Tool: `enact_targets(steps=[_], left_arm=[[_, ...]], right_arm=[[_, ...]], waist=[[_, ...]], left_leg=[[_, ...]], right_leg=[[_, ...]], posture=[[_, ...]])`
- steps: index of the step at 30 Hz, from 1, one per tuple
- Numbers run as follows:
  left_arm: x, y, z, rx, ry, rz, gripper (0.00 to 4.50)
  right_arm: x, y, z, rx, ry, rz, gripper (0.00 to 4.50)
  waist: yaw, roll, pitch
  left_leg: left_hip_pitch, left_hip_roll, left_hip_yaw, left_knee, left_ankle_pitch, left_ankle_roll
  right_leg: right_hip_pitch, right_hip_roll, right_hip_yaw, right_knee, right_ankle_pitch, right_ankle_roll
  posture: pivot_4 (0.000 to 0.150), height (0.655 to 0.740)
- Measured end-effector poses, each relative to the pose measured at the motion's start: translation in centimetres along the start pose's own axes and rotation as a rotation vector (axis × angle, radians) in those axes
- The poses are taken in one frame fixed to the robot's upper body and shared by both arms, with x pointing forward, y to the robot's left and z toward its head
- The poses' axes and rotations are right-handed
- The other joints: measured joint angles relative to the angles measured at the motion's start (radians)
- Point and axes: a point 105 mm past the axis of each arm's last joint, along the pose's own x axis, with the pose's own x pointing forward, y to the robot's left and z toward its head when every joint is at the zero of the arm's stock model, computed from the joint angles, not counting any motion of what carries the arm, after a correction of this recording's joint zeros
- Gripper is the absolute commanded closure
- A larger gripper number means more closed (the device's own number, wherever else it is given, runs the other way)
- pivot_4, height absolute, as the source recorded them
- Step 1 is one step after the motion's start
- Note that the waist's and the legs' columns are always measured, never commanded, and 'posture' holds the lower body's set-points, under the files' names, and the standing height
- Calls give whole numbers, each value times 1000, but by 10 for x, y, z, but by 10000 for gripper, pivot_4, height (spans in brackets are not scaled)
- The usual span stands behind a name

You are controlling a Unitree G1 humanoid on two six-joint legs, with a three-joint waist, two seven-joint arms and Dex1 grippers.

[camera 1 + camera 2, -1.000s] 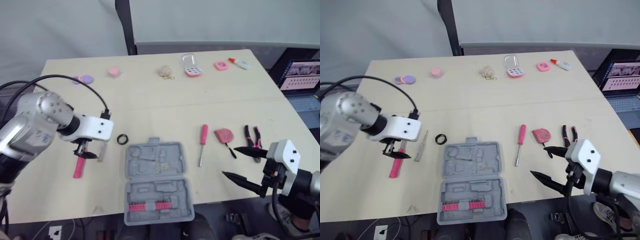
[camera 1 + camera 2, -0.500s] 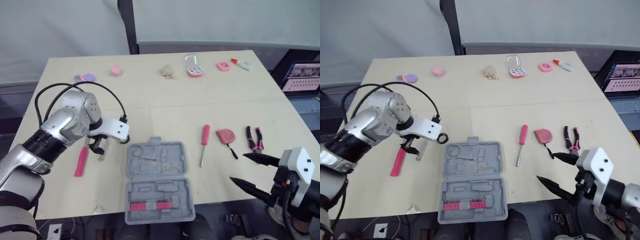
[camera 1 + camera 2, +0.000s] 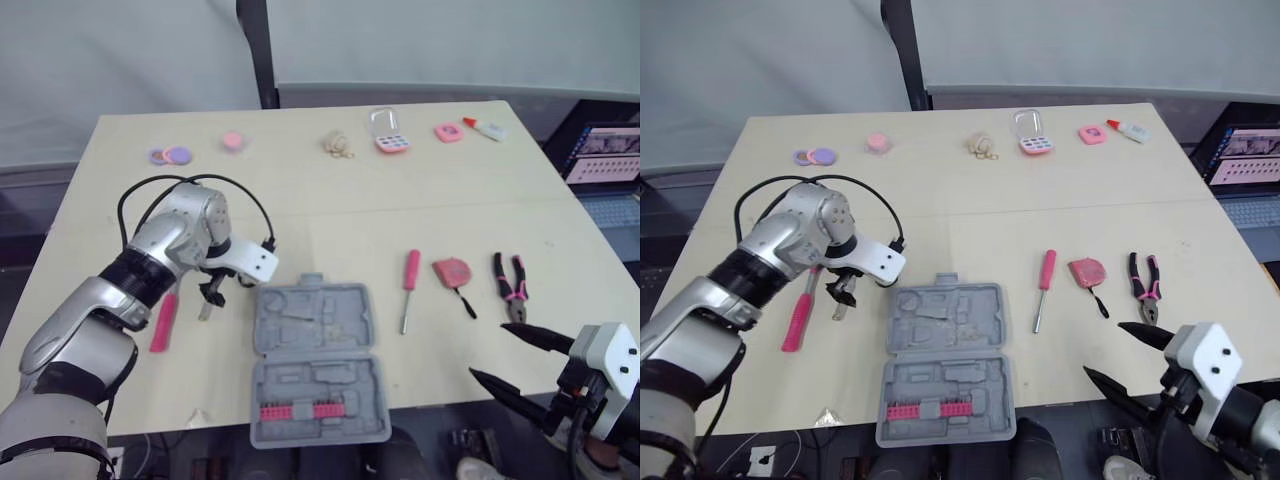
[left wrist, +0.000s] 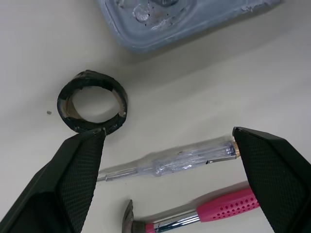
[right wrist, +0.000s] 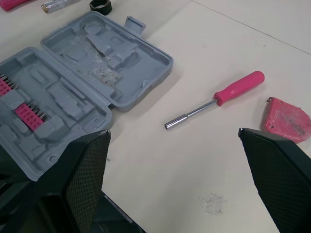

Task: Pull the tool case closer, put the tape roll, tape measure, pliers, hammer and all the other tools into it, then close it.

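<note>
Case [image 3: 315, 365] lies open in the lower centre of the left eye view, at the near edge of the tabletop [image 3: 300, 190], so the pulling-in looks done. Its moulded slots hold nothing but a pink bit strip [image 3: 297, 411] in the lower half. Packing has not begun by the look of it, and closing comes last.

Left of the case, at the middle left of the frame, lie the hammer [image 3: 162, 322], a clear screwdriver [image 4: 180, 160] and the tape roll [image 4: 92, 102]. Right of it, in a row across the middle right, are a pink screwdriver [image 3: 408, 283], the tape measure [image 3: 450, 270] and the pliers [image 3: 509, 285].

The left gripper [image 3: 210, 296] hangs over the left group with its fingers wide apart. In the left wrist view the clear screwdriver lies between them, while the tape roll sits just at one fingertip, outside the gap. The right gripper [image 3: 492, 352], at the lower right of the frame, is spread open on nothing, near the pliers but apart from them.
</note>
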Motion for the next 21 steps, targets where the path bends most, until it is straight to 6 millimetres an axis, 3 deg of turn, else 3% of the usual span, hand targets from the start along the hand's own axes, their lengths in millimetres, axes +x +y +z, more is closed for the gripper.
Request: enact_targets(steps=[21], left_arm=[[21, 15, 5, 37, 9, 17, 0]], right_arm=[[-1, -1, 0, -4, -17, -28, 487]], waist=[[5, 0, 0]], left_leg=[[-1, 0, 0, 6, -2, 3]], right_leg=[[0, 0, 0, 2, 0, 0]], posture=[[1500, 7287]])
